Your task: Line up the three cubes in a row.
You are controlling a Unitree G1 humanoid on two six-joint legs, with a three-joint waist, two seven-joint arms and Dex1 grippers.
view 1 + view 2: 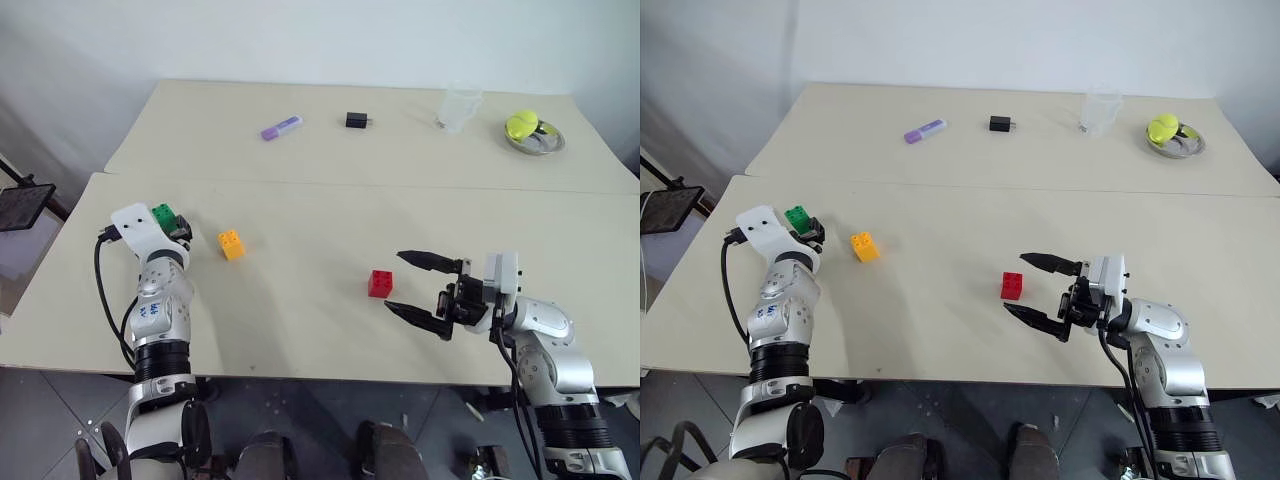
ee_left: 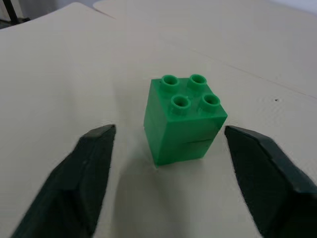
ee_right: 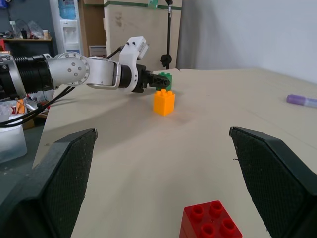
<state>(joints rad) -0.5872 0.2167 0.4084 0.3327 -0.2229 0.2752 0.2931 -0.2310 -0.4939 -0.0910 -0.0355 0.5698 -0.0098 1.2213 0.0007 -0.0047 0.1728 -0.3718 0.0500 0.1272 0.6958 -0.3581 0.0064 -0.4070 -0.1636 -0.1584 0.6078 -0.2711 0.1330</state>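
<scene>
Fig. Left gripper [image 2: 166,168] at the green cube [image 2: 183,119]; right gripper [image 1: 415,285] beside the red cube [image 1: 380,283].

Left: fingers [image 2: 84,183] stand apart, one each side of the green cube, a clear gap on the left side only, no contact yet. Cube sits upright on the table [image 1: 330,220], studs up, off-centre betw. the tips but a bit beyond them. Step in hand, as judged: grasp green. To do it well: ease fwd until the pads flank the cube's flat side faces, not its edges, stay level w/ the tabletop, then shut evenly so it does not twist or skid.

Right: fingers [image 3: 59,178] spread wide, holding nothing; red cube lies just ahead of the tips, nearly betw. them, not touched.

Orange-yellow cube [image 1: 231,244]: near the left gripper's tips, to the side toward the red one, apart from green. Judged the likeliest obstacle when green is carried that way; lift clear or go round.

Others, far beyond both sets of fingertips on the rear table: purple oblong [image 1: 281,127], small black block [image 1: 357,120], clear cup [image 1: 458,108], dish w/ yellow-green item [image 1: 533,131]. None obstruct.
</scene>
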